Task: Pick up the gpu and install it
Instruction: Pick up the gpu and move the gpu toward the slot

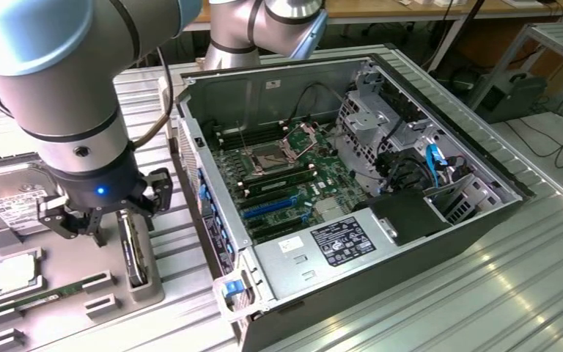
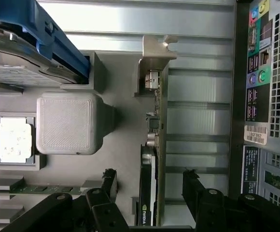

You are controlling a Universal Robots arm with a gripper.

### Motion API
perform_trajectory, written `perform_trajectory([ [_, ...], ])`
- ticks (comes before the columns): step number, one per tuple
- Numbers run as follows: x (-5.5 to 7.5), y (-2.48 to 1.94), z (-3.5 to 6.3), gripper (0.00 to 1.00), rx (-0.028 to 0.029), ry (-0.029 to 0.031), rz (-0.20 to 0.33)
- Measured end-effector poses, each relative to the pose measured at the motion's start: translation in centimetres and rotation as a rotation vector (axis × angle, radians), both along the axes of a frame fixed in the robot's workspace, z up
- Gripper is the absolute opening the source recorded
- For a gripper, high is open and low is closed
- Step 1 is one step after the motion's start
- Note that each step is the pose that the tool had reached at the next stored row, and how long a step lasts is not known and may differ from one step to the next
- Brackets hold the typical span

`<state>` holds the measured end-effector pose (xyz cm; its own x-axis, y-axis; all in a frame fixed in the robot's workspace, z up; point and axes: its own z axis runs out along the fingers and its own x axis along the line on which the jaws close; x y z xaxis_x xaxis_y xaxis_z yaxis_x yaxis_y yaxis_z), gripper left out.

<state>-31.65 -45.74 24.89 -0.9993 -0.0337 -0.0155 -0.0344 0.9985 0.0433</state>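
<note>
One gpu (image 1: 135, 253) on edge, parallel to case (image 1: 196, 183)

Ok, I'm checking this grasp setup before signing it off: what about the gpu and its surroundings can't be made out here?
- gpu, exterior view: its lower edge is sunk in the grey holder, and one end is behind the open gripper.
- gpu, wrist view: the end with the logo runs off the picture edge.
- hard drive, exterior view: the label print is too small to read, and one side is covered by the arm.
</note>
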Motion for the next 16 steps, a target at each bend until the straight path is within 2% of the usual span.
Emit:
perform_trajectory([
  [12,0.0,0.0,-2.51,0.66,0.0001,-0.0001,0.0],
  [16,0.0,0.0,-2.66,0.66,0.0,0.0,0.0],
])
